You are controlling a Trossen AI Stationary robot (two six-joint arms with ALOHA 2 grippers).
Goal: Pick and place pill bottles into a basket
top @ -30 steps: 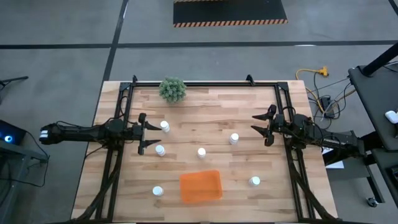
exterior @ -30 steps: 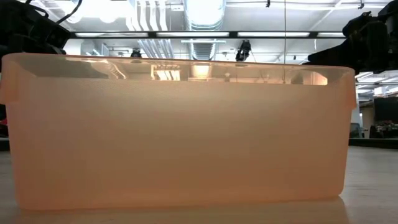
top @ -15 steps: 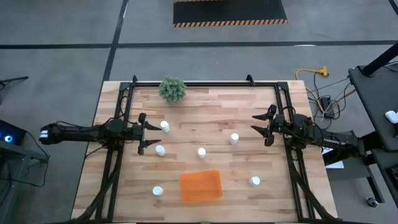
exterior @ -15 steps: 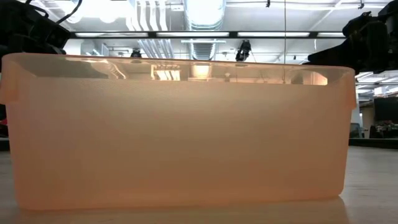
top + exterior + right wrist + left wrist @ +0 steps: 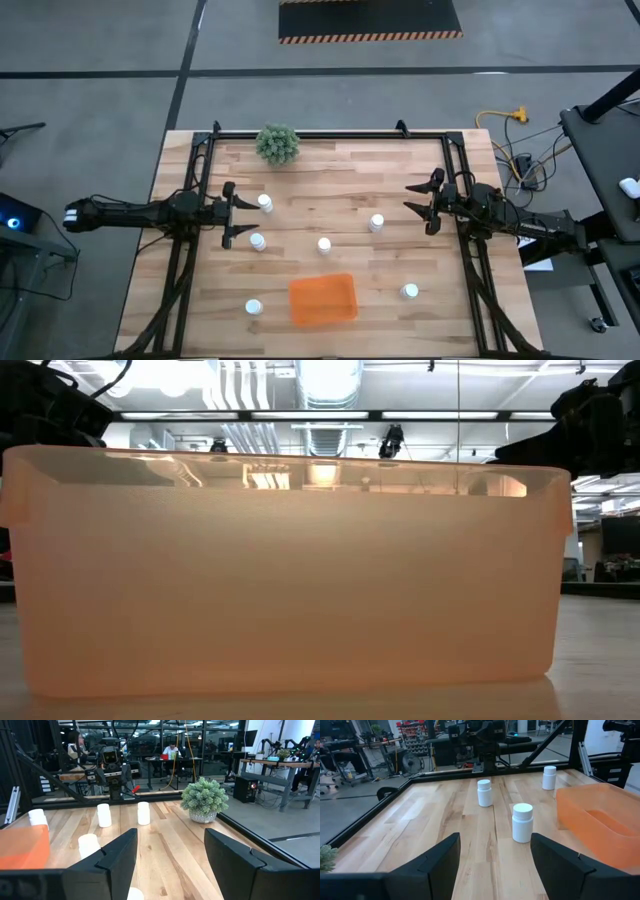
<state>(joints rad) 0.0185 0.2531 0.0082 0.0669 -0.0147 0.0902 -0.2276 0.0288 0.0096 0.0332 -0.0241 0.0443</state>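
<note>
Six white pill bottles stand upright on the wooden table: two by my left gripper [image 5: 264, 202] [image 5: 257, 241], one mid-table [image 5: 324, 245], one nearer my right gripper [image 5: 376, 222], and one on each side of the basket [image 5: 253, 307] [image 5: 409, 291]. The orange basket [image 5: 323, 299] sits on the table near its front edge and fills the low view [image 5: 290, 570]. My left gripper [image 5: 235, 215] is open and empty at the table's left, its fingers [image 5: 440, 865] level above the wood. My right gripper [image 5: 425, 207] is open and empty at the table's right.
A small green plant [image 5: 277, 143] stands at the table's far edge and also shows in the right wrist view [image 5: 204, 799]. A black metal frame [image 5: 330, 133] runs around the table. White bottles stand between the two grippers. People sit at desks in the room beyond the table.
</note>
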